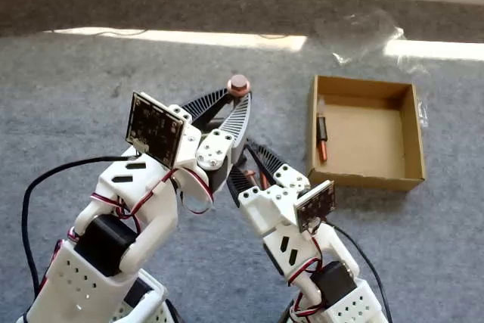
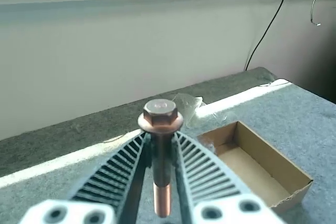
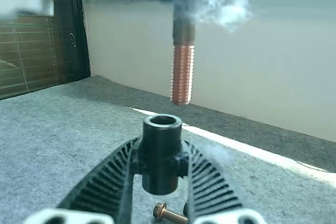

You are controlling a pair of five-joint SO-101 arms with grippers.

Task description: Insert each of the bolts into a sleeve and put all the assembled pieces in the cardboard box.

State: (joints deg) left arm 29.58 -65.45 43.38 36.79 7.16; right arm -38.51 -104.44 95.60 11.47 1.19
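Left wrist view: a bolt [image 2: 160,120] is clamped upright by the left gripper [image 2: 161,139]. Just under its thread, a sleeve [image 3: 161,174] is gripped by the right gripper [image 3: 161,148]. One piece [image 1: 322,140], probably assembled, is seen in the box [image 1: 409,135].

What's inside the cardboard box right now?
Just one assembled piece, lying against the cardboard box wall nearest the arms: a dark sleeve with a copper bolt end showing. The sleeve covers the rest of the bolt.
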